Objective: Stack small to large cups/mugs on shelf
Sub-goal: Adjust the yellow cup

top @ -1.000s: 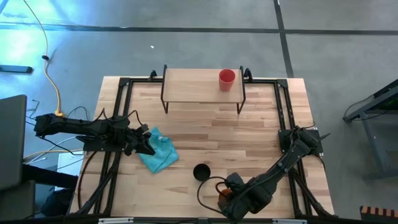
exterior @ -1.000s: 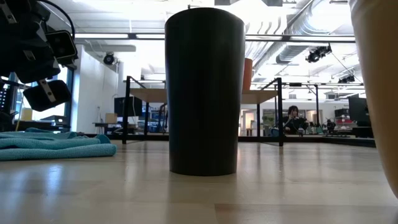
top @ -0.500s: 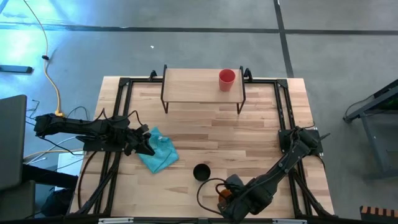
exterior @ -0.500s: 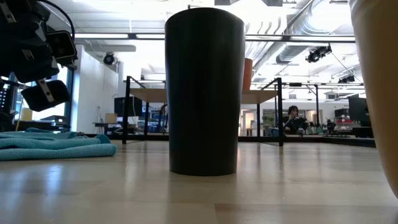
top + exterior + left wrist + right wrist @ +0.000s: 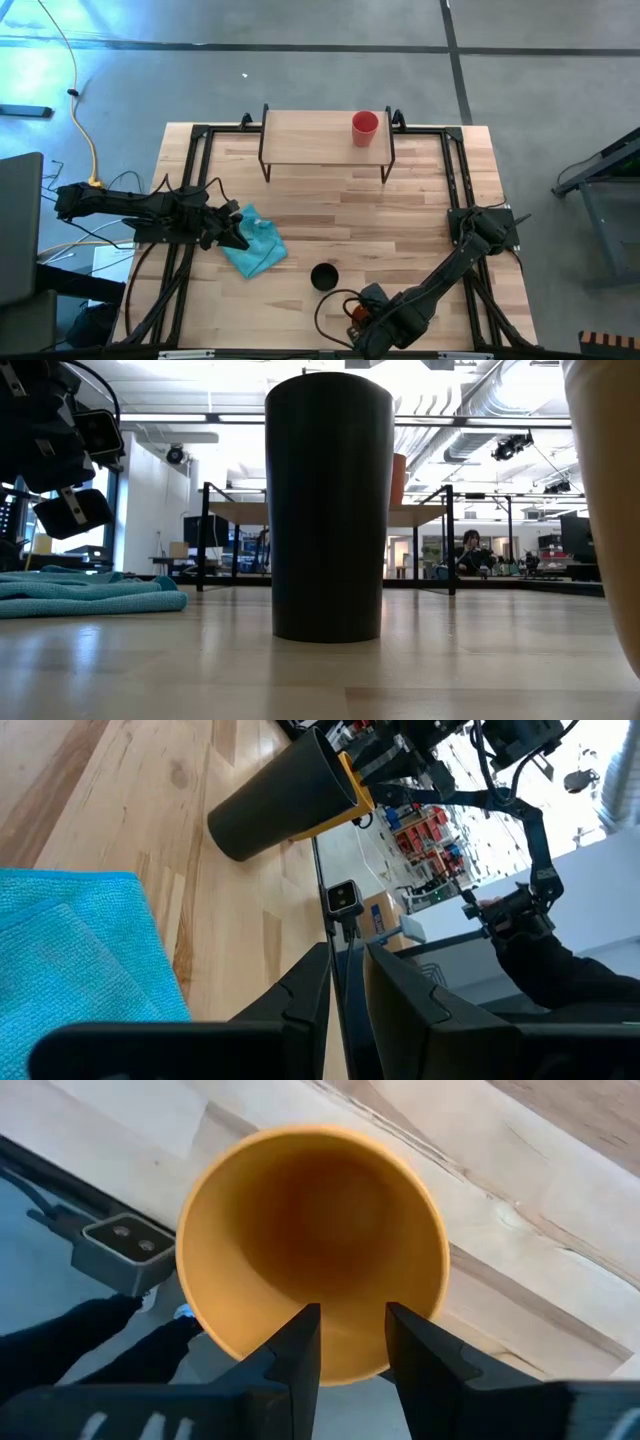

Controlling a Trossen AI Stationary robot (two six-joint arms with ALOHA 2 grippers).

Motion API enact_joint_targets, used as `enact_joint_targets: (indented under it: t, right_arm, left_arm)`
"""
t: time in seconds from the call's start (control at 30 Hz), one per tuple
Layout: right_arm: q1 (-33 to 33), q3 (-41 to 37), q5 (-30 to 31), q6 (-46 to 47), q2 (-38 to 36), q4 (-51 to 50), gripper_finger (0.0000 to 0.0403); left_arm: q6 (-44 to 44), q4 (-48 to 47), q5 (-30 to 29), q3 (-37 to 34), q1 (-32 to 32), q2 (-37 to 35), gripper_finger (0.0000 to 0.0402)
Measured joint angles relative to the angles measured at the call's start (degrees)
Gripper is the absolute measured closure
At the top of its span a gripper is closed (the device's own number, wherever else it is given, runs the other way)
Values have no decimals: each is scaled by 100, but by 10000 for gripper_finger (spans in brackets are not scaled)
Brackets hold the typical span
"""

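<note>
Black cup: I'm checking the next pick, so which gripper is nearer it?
Right. The right gripper sits just beside the black cup; the left gripper lies farther off, over the cloth.

The shelf (image 5: 325, 140) is sitting top centre of the table (image 5: 400, 215) in the high view, with one cup (image 5: 365, 127) standing on its right end. A second cup (image 5: 324, 276) is standing low centre, a third (image 5: 358, 312) just lower right of it under the right gripper (image 5: 362, 318). The cloth (image 5: 254, 243) is lying to the left, the left gripper (image 5: 236, 236) hanging above its left edge.
</note>
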Motion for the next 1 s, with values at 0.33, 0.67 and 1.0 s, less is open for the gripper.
enact_joint_targets:
  t: [0.33,0.67,1.0]
  right_arm:
    - [0,357,280,-253,-9,-104,285]
    - [7,867,354,-279,-20,-1694,281]
    - [-17,850,586,-577,-13,-1669,281]
  left_arm:
    - [0,0,-11,0,0,0,346]
    - [-52,2,-151,0,2,0,346]
    - [-92,2,-200,0,0,0,346]
